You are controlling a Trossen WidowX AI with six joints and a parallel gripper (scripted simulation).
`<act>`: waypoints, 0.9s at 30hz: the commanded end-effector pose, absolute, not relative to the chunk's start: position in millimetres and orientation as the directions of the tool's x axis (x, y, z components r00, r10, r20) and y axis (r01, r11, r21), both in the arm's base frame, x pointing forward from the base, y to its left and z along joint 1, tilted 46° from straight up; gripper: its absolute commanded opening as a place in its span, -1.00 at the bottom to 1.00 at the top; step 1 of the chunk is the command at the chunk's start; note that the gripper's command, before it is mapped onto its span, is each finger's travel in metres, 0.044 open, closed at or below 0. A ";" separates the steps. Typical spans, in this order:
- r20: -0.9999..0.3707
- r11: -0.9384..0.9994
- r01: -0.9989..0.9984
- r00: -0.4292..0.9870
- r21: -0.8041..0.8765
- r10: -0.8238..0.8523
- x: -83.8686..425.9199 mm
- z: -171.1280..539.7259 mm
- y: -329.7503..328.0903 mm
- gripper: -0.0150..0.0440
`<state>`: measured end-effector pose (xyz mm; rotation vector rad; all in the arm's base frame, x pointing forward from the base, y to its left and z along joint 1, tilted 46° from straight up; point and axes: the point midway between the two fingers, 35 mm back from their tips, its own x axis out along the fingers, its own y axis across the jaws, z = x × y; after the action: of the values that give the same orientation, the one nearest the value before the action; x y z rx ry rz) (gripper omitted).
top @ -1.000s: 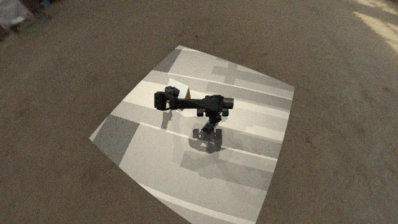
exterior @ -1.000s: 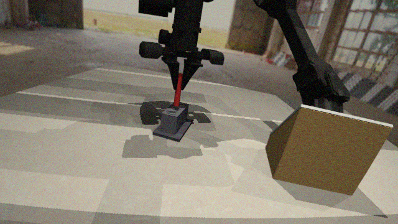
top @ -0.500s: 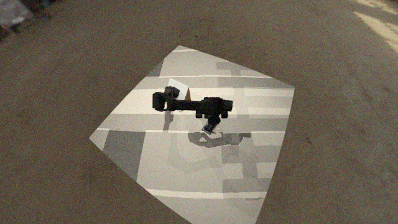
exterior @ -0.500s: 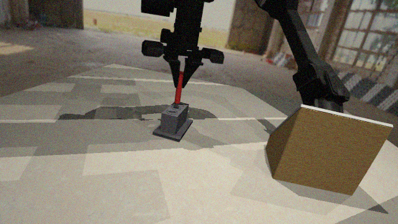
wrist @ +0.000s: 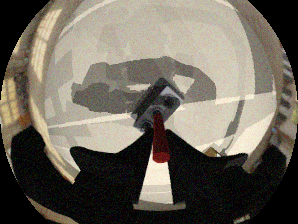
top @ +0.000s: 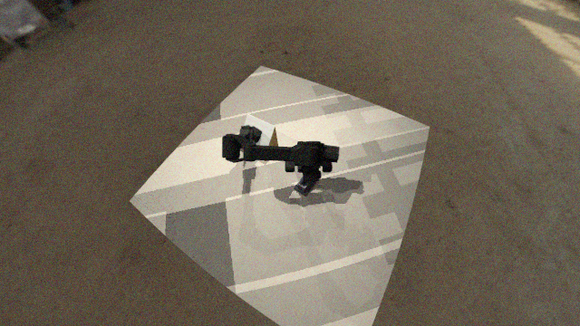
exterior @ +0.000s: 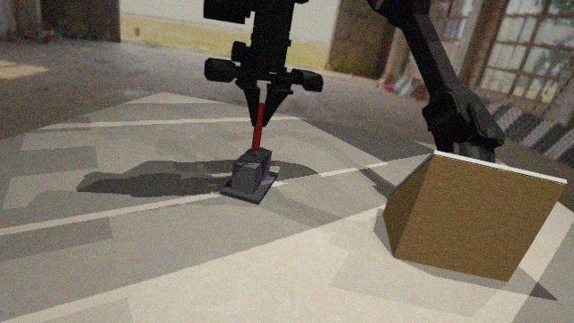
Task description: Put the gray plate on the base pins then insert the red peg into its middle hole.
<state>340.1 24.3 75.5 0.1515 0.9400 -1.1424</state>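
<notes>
My gripper [exterior: 260,122] [wrist: 158,131] is shut on the red peg [exterior: 256,138] [wrist: 160,145] and holds it nearly upright, slightly tilted, above the base. The gray plate [exterior: 260,153] [wrist: 164,106] lies on top of the dark gray base and looks flat; the pins cannot be made out apart from the plate's round holes. In the wrist view the peg's lower end is at one hole, with only one other hole visible beside it. In the exterior view it meets the plate's top; whether it has entered the hole cannot be told. The arm hides the base in the top view.
A brown wedge-like block [exterior: 462,220] [top: 274,137] with a white top stands beside the arm's foot, to the right in the exterior view. The arm's shadow falls on the patterned table top [top: 313,267] around the base.
</notes>
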 end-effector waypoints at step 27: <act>-0.701 0.450 0.824 0.093 -0.344 -0.707 343.7 71.9 21.2 -0.49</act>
<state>343.8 23.4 74.0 0.1551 0.9396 -1.1429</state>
